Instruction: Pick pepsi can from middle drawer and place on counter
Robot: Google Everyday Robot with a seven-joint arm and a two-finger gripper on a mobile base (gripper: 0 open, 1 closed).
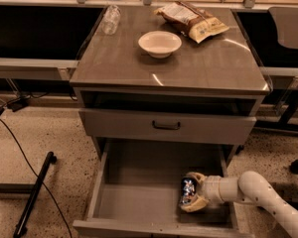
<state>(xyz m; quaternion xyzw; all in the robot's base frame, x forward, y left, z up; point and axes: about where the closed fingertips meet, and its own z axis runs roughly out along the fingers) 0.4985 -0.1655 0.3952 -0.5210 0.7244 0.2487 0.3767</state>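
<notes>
The pepsi can (187,191), blue with a red-and-white logo, lies in the right part of the open middle drawer (139,192), near its right wall. My gripper (190,192) reaches in from the right on a white arm, with one finger above the can and one below it. The fingers sit around the can and look closed on it. The can rests low, at the drawer floor. The counter (198,68) is the glossy grey-brown top of the cabinet above.
On the counter stand a white bowl (159,43), a chip bag (192,20) at the back right and a clear plastic bottle (111,19) at the back left. A closed drawer front with a dark handle (166,126) is above the open drawer. A cable and black bar (32,192) lie on the floor left.
</notes>
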